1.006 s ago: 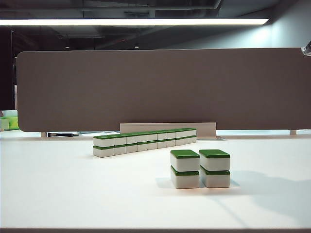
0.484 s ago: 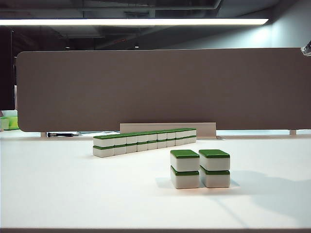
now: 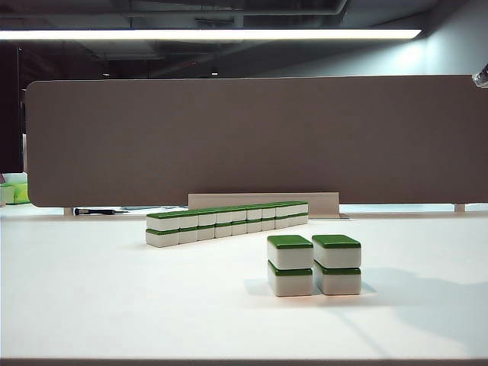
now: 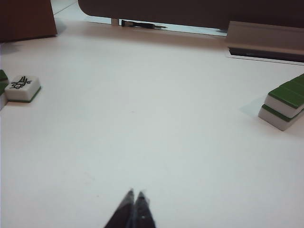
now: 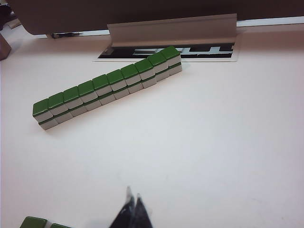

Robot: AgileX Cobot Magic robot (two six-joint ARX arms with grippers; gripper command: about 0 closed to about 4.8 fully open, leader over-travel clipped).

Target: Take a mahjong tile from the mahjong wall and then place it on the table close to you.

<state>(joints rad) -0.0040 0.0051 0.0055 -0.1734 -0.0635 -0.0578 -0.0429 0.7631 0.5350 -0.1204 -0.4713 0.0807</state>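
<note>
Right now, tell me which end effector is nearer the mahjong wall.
Right, it seems. The right end effector hangs shut over bare table facing the mahjong wall. The left end effector, also shut, sees the wall's end, off to one side.

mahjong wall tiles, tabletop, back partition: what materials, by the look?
Mahjong wall: probably hard plastic, two-tone, green backs on white bodies, with a slight sheen on the tops.
Table: white matte top, likely laminate; no glare, soft shadows.
Partition: grey-brown, flat and dull, possibly fabric or felt; too uniform to tell.
</note>
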